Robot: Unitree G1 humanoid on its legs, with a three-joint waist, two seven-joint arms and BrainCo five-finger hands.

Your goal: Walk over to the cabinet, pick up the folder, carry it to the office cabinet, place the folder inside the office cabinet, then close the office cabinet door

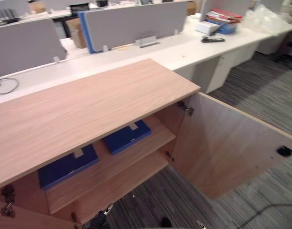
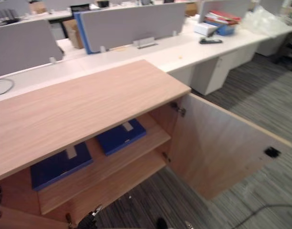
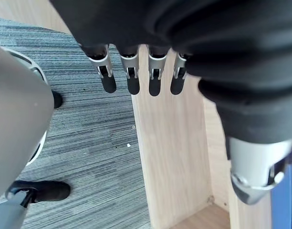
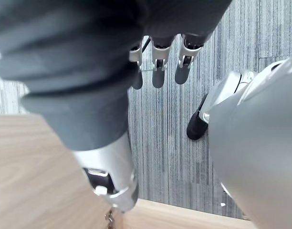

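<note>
The wooden office cabinet [image 1: 88,109] stands open in front of me. Two blue folders lie flat on its upper shelf, one to the right [image 1: 127,136] and one to the left [image 1: 67,167]. The right door [image 1: 232,148] is swung wide open towards me. My left hand [image 3: 131,76] hangs beside a wooden panel [image 3: 170,157], fingers straight, pointing at the carpet and holding nothing. My right hand [image 4: 158,67] hangs the same way, open and empty, next to the wood of the right door [image 4: 31,167].
A long white desk [image 1: 184,52] with grey dividers [image 1: 136,24] runs behind the cabinet. A stack of red and blue folders [image 1: 222,19] and a small black object [image 1: 213,39] lie on it at the back right. Striped grey carpet [image 1: 260,90] covers the floor.
</note>
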